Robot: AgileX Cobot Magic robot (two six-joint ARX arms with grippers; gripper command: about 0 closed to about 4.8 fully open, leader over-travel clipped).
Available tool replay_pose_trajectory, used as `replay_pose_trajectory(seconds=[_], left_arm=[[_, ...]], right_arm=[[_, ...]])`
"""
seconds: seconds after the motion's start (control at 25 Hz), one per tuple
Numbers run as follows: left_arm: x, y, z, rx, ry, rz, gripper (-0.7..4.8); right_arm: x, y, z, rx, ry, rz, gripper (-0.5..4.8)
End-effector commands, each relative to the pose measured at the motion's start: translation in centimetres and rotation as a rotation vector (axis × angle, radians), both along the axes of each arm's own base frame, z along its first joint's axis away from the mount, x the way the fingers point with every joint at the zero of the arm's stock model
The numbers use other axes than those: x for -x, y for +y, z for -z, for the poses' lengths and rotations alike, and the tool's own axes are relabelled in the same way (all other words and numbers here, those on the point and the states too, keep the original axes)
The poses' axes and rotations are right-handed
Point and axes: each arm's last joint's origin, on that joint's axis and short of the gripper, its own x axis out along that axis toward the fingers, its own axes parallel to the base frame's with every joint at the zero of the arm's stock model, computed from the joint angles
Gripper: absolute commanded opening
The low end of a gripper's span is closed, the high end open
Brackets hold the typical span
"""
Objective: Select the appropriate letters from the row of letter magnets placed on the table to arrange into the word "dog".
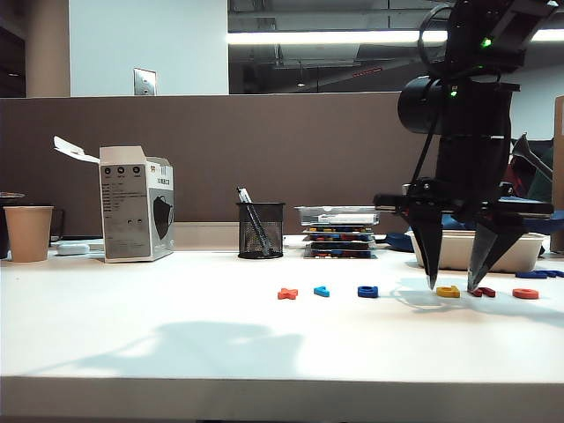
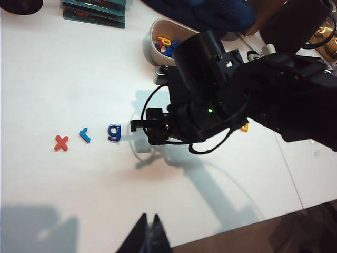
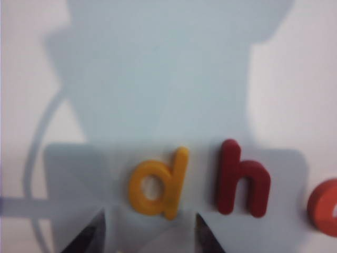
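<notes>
Currently R arm is reaching down over the right part of the table [image 1: 176, 335], wrist near vertical, right gripper [image 1: 456, 285] pointing straight down w/ fingers spread wide, tips just above the surface and straddling the yellow d [image 1: 448, 292]; nothing pinched. Right wrist view confirms: yellow d [image 3: 158, 184] sits between the two fingertips [image 3: 87, 234], dark red h [image 3: 242, 179] just beside it, orange-red o [image 3: 326, 208] next along, partly cut off at frame edge. Left gripper [image 2: 147, 237] hovers off to the side well above the table, only its tips in view, pressed nearly together, holding nothing. Row of letter magnets, ext view: at least 7 total, 1 each — orange x [image 1: 287, 293], light blue letter [image 1: 322, 291], dark blue g [image 1: 367, 291], then d, h [image 1: 484, 292], o [image 1: 525, 293], another dark blue one far right, all flat on the table, apart from each other. Containers: white tray [image 1: 520, 251] behind the right gripper, holds a jumble of coloured letters per left wrist view, count unclear; black mesh pen cup [image 1: 261, 230] w/ a couple of pens; 1 paper cup [image 1: 28, 233] far left, contents not visible; 1 open white carton [image 1: 132, 204]; stack of flat boxes [image 1: 339, 233] mid-back.
</notes>
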Motion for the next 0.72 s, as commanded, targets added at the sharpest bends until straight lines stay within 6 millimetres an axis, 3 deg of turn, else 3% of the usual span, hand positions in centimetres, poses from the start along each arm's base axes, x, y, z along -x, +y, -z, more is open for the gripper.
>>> replay_pose_trajectory(seconds=[0.04,0.52,0.72], left_arm=[[0.0,0.1,-0.3,0.011,-0.012,-0.003,-0.02],[0.0,0.1,-0.3,0.012,-0.012,-0.003,-0.03],[0.0,0.1,-0.3,0.012,-0.012,-0.003,-0.02]], right_arm=[[-0.4,0.2,0.2,-0.013,-0.016,0.015,2.11],[-0.8,0.3,0.7,-0.016,-0.035,0.016,2.1],[-0.8,0.3,2.0,0.001,0.027,0.015,1.98]])
